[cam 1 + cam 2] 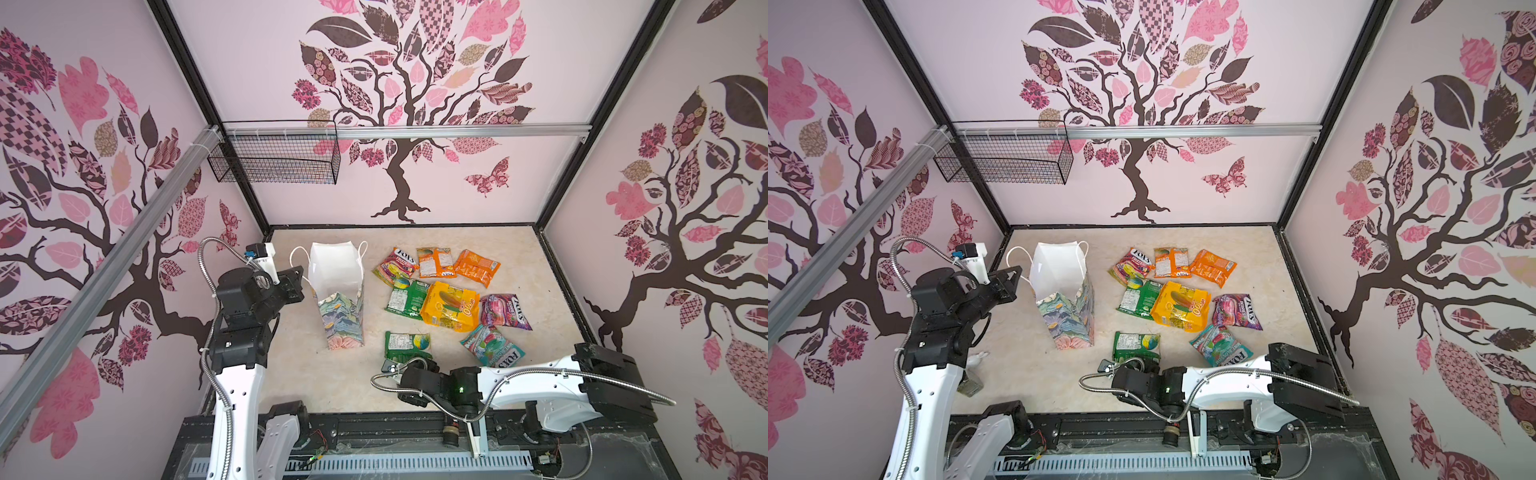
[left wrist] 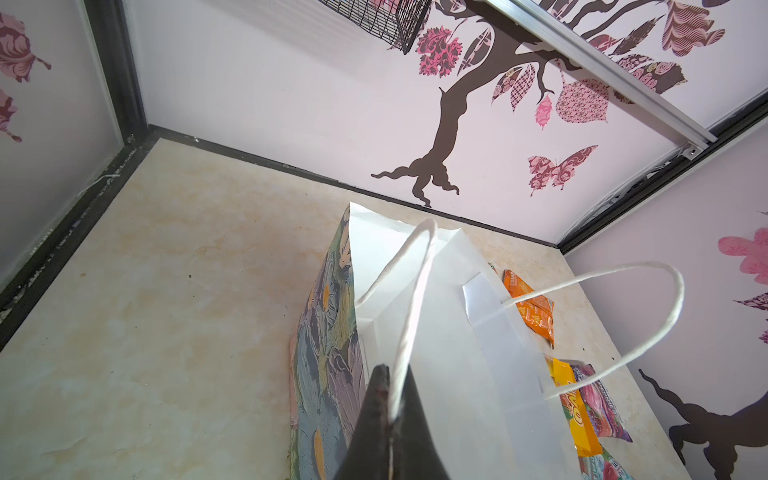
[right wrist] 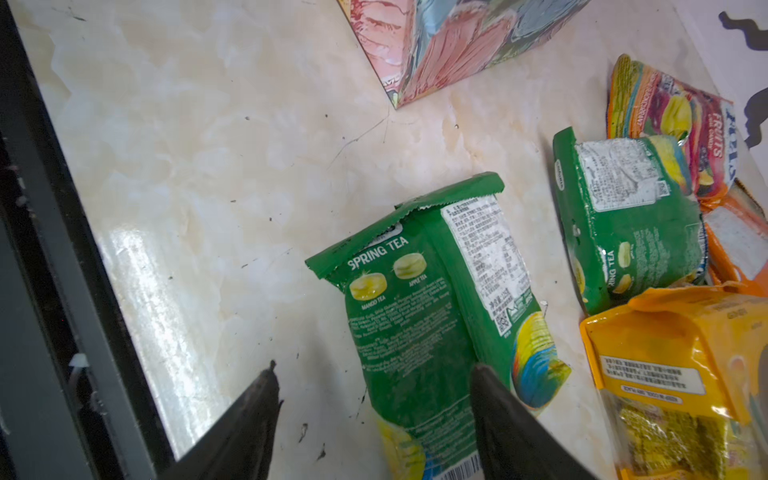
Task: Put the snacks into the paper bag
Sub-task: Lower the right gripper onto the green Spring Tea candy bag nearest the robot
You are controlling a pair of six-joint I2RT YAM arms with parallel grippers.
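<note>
Your left gripper (image 2: 390, 376) is clenched on one white cord handle (image 2: 415, 286) of the bag (image 1: 338, 316), pinching the cord close to the rim, as the left wrist view shows. The bag stands upright on the counter (image 1: 316, 374), left of centre in both top views, mouth open and white lining showing. Its second handle (image 2: 648, 270) loops free on the opposite side.

The snacks lie flat on the counter to the right of the bag, all outside it; eight show. Nearest the back wall, in a row, sit a striped packet (image 1: 395, 266), a labelled orange packet (image 1: 435, 262) and a plain orange packet (image 1: 477, 267). In front of them lies the far green packet (image 1: 406, 298), with the yellow packet (image 1: 449, 309) lying over its right edge and a purple packet (image 1: 505, 311) just beside that. Nearer you are a teal packet (image 1: 492, 345), partly hidden by your right arm, and the near green packet (image 1: 407, 343), set a little apart from the rest.

Your right gripper (image 3: 374, 370) is released, jaws spread wide and grasping nothing, low over the near green packet. In the right wrist view one finger lies over the packet's lower part and the other over bare counter beside it; whether either touches cannot be told.

A wire basket (image 1: 274, 160) hangs on the back wall, above and behind the bag
</note>
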